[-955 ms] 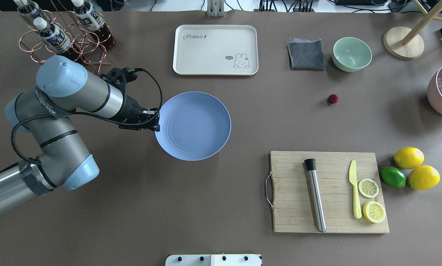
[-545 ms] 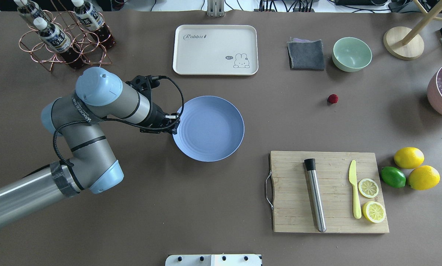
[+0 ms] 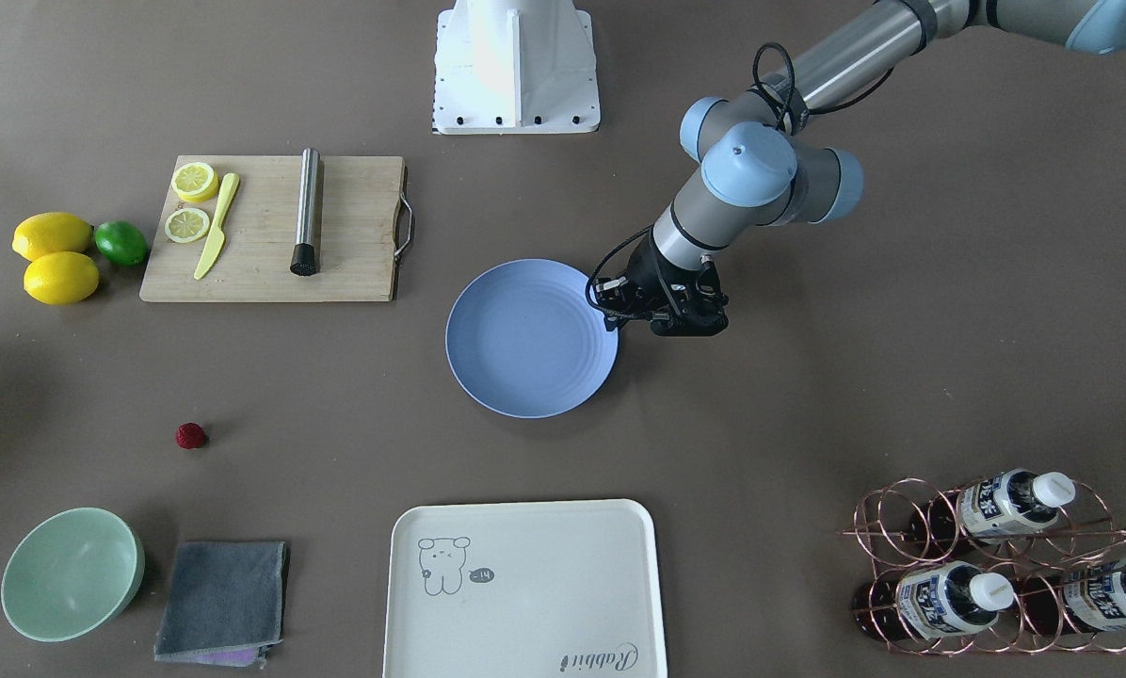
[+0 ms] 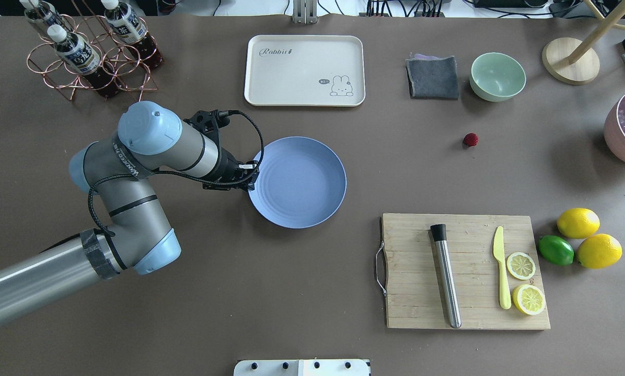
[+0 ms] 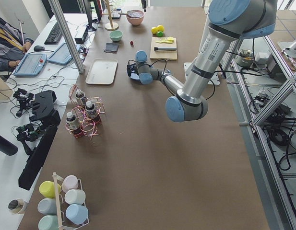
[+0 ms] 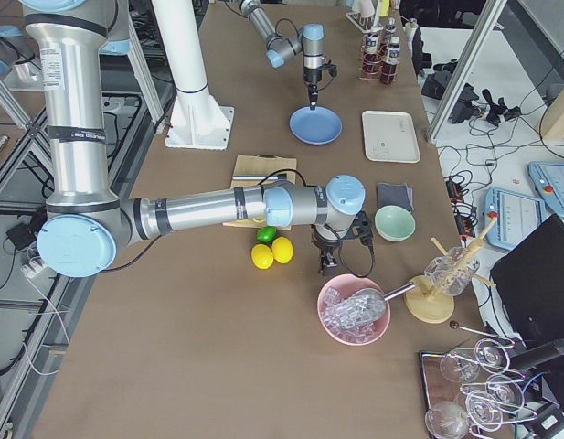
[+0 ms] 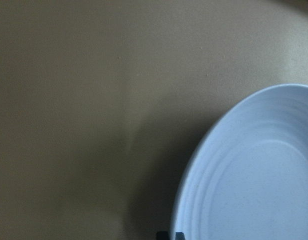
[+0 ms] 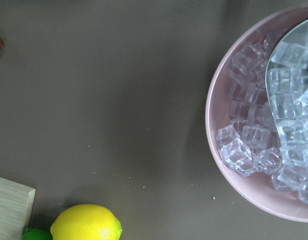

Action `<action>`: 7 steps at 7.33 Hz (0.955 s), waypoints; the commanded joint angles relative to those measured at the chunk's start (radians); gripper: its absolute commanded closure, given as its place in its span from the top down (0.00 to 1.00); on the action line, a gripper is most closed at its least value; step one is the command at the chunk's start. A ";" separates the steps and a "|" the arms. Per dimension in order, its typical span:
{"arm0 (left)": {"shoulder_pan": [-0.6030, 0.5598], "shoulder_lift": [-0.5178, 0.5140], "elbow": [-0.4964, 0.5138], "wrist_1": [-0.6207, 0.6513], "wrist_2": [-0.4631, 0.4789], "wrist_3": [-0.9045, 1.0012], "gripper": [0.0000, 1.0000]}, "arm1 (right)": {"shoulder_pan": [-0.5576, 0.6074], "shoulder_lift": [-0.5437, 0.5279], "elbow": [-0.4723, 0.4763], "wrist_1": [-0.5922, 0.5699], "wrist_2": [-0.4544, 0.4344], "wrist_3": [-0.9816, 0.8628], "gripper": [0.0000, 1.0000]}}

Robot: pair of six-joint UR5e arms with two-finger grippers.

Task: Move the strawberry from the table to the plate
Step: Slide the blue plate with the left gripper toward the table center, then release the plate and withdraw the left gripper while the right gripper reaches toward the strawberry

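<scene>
Fingers of the left arm [image 7: 162, 236] nipped close on the left rim of the plate [image 4: 302, 183], nothing else held. Farther right, strawberry [image 4: 470, 139] alone on the tabletop [image 4: 396, 167], well apart from plate and left fingers; likely nearer the right arm [image 6: 218, 208], its fingers too small to judge.

A small dark-red strawberry [image 4: 470, 139] sits on the grey-brown table [image 4: 291, 292], well apart from the periwinkle-blue plate [image 4: 297, 182].
</scene>
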 commanded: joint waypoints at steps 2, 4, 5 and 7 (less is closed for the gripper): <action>-0.009 0.005 -0.028 0.008 -0.004 -0.012 0.70 | -0.085 0.078 0.010 0.002 -0.004 0.177 1.00; -0.057 0.112 -0.155 0.013 -0.023 -0.010 0.70 | -0.179 0.173 -0.003 0.002 -0.011 0.317 1.00; -0.120 0.191 -0.230 0.013 -0.071 -0.003 0.70 | -0.220 0.213 -0.014 0.002 -0.022 0.353 1.00; -0.226 0.307 -0.306 0.013 -0.170 0.102 0.70 | -0.303 0.261 -0.075 0.139 -0.063 0.525 1.00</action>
